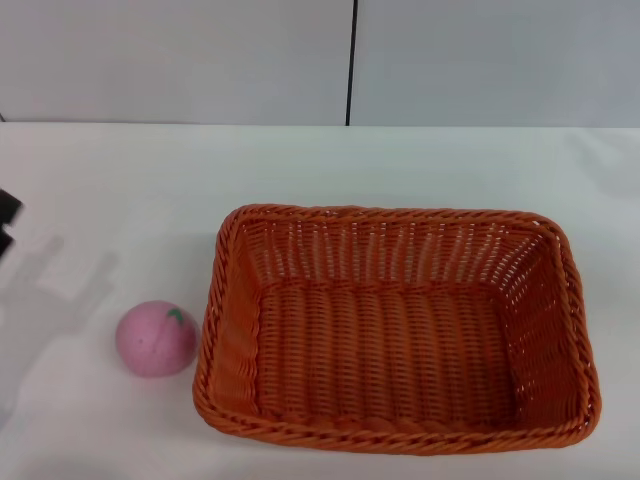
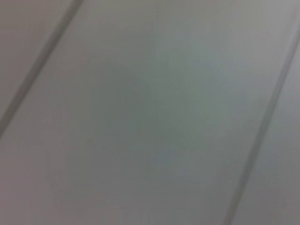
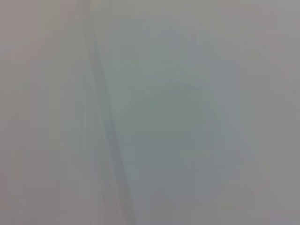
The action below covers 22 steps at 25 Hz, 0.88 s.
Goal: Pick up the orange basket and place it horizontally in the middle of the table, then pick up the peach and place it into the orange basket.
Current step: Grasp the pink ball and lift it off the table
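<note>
The orange basket (image 1: 232, 330) stands on the white table (image 1: 130, 180), long side across my view, right of centre and near the front edge. It holds nothing. Just left of it lies the pink peach (image 1: 156, 338), a small gap away from the basket's left rim, green mark facing up. Only a small dark piece of my left gripper (image 1: 6, 222) shows at the left edge of the head view, back and left of the peach, and it touches nothing. My right gripper is out of view. Both wrist views show only blank grey panels.
A grey panelled wall (image 1: 200, 60) with a dark vertical seam (image 1: 351, 60) runs behind the table's far edge. The arm's faint shadow (image 1: 50, 290) falls on the tabletop left of the peach.
</note>
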{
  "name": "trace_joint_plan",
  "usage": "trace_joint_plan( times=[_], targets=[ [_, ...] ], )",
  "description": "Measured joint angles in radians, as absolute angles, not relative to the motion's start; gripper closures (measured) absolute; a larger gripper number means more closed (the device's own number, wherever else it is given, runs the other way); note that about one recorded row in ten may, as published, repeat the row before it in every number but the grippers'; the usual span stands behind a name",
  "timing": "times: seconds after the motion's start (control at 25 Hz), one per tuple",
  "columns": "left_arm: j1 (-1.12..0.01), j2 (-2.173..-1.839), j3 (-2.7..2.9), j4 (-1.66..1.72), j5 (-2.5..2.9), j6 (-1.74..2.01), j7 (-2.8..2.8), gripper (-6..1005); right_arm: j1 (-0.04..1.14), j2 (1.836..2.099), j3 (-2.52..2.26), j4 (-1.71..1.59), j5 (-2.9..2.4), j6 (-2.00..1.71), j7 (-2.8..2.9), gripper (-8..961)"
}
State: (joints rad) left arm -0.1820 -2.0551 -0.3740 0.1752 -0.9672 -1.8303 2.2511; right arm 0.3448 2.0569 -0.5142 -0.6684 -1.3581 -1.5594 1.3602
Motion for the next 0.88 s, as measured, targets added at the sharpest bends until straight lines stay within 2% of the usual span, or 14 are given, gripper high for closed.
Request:
trace_joint_plan(
  times=[0.2, 0.52, 0.88],
  targets=[
    [-0.181, -2.045, -0.207, 0.273, -0.967, -1.826, 2.237, 226, 0.289, 2.04, -0.426, -0.541, -1.317, -1.57, 1.339, 603],
    [-0.191, -2.029, -0.018, 0.32, -0.967, -1.782, 2.222, 230, 0.263, 2.037, -0.333, -0.469, -1.313, -1.576, 1.343, 602],
    [-0.188, -2.043, 0.056, 0.322, -0.946, -1.687, 2.235, 233, 0.253, 2.067, -0.225, -0.46, -1.312, -1.597, 1.347, 602]
  ],
)
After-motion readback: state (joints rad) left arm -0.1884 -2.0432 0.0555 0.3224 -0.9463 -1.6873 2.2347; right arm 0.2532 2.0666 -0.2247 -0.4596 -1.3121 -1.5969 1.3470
